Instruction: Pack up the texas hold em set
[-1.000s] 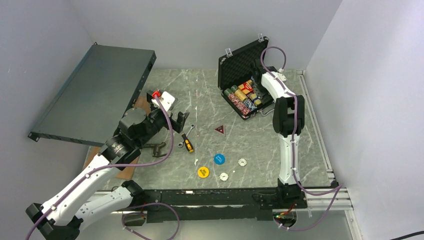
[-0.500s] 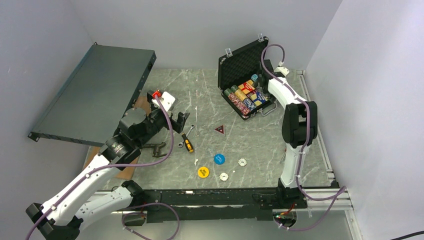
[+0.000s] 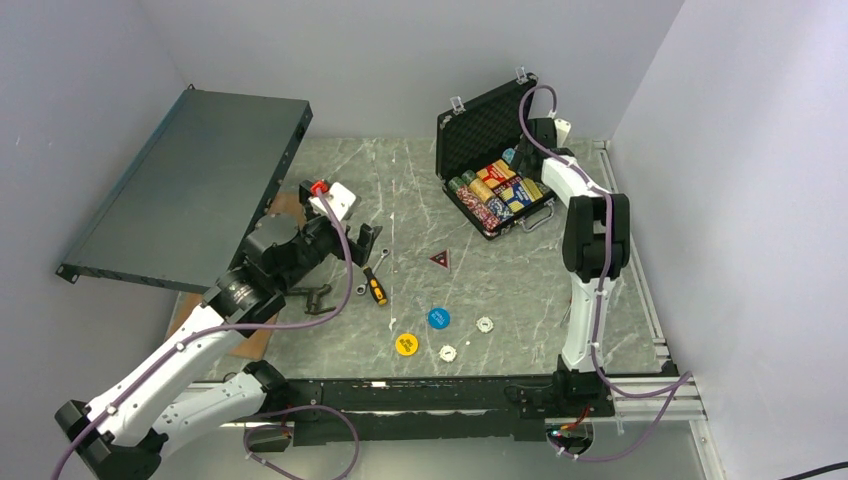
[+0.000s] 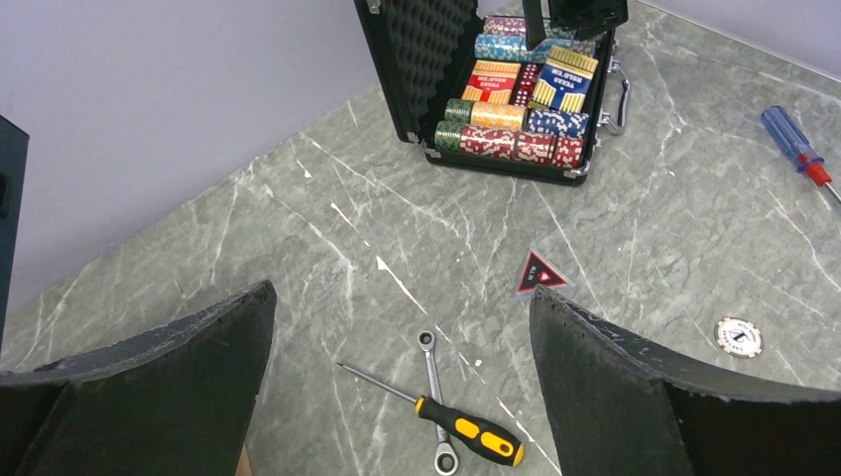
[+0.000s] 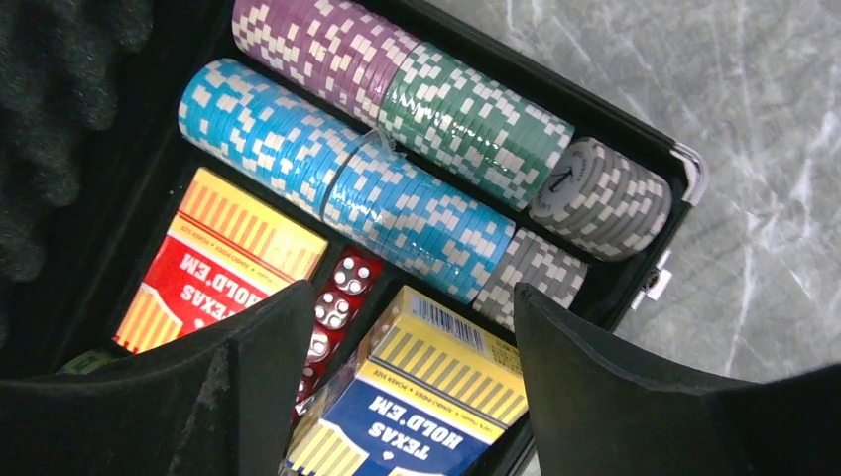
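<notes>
Nearest the arm bases, loose pieces lie on the table (image 3: 520,290): a yellow button (image 3: 405,343), a white button (image 3: 447,352), a blue button (image 3: 438,318) and a second white button (image 3: 485,324), all apart from one another. Their print is too small for us to read. Beyond them we find a red triangle (image 3: 439,259) and a yellow-handled screwdriver (image 3: 374,287) lying across a wrench (image 4: 432,372), part of which it covers. The left gripper (image 4: 402,297) hangs above these tools, jaws spread wide with nothing between them. The wrist view's lower edge cuts its fingers off.

Farther on, at the table's far right, the briefcase (image 4: 516,171) sits open. In the overhead view its long axis runs from left toward the far right. The lid (image 3: 482,120) stands upright along the far-left long side, and the handle (image 3: 535,220) points near-right from the opposite side. The chip rows (image 5: 397,198) lie across that axis, beside a red deck (image 5: 213,268) and a blue deck (image 5: 436,397) whose lower end is cut off. The right gripper (image 5: 412,297) hangs over the case's right-hand end with its jaws apart, framing the blue deck. We cannot tell whether the pads touch it. From overhead its own wrist hides the fingers.
</notes>
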### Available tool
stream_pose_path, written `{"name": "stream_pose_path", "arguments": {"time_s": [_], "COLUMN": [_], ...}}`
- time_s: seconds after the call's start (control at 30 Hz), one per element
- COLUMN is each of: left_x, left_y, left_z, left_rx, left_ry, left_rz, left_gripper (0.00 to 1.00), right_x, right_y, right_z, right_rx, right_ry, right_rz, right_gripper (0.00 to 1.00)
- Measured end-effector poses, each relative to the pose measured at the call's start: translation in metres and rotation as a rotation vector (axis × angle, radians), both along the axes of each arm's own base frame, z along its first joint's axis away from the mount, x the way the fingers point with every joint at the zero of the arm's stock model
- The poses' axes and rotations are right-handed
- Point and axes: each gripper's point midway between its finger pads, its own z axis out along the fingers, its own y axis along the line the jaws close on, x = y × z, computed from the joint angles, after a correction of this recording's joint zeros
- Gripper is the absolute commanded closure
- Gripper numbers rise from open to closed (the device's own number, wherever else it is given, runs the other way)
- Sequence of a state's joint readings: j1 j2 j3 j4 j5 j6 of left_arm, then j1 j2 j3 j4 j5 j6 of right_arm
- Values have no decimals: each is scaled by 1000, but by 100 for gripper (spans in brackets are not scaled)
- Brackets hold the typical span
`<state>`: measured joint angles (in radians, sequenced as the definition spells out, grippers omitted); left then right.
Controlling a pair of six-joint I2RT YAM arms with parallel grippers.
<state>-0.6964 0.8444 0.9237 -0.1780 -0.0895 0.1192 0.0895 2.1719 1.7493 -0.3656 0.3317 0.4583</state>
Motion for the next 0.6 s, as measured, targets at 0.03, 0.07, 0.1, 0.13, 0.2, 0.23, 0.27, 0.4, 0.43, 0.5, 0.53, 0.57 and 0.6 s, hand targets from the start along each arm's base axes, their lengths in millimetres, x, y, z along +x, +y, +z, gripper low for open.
{"name": "stream_pose_path", "arguments": {"time_s": [0.03, 0.07, 0.1, 0.13, 0.2, 0.23, 0.27, 0.4, 0.43, 0.5, 0.53, 0.57, 0.6], "left_x": [0, 1, 1, 1, 2, 2, 2, 2, 2, 1, 1, 1, 1], "left_y": [-1, -1, -2, -3, -3, -3, -3, -3, -3, -4, -4, -4, -4], "left_z": [-1, -2, -3, -4, -5, -5, -5, -6, -6, -6, -6, -6, -6], "left_rx": [2, 4, 7, 8, 11, 11, 11, 11, 11, 11, 11, 11, 11], "left_ry": [3, 6, 9, 10, 14, 14, 14, 15, 15, 15, 15, 16, 16], "left_rz": [-2, -4, -6, -7, -7, -7, -7, -8, -8, -11, -14, -14, -14], "left_gripper": [1, 1, 1, 1, 1, 1, 1, 1, 1, 1, 1, 1, 1], "right_x": [2, 3, 3, 4, 7, 9, 9, 6, 6, 6, 6, 6, 5], "right_y": [-1, 0, 1, 2, 9, 12, 15, 27, 26, 26, 26, 26, 26], "right_z": [-4, -8, -11, -13, -11, -11, -12, -25, -27, -27, -27, -27, -27], "right_rx": [-3, 0, 5, 4, 28, 43, 55, 89, 87, 95, 98, 100, 101], "right_ry": [3, 8, 12, 15, -1, -9, -13, -12, -14, -22, -25, -31, -36], "right_rz": [9, 21, 30, 38, 61, 71, 78, 98, 97, 92, 90, 89, 88], "right_gripper": [28, 29, 30, 32, 36, 37, 37, 39, 39, 39, 39, 39, 38]}}
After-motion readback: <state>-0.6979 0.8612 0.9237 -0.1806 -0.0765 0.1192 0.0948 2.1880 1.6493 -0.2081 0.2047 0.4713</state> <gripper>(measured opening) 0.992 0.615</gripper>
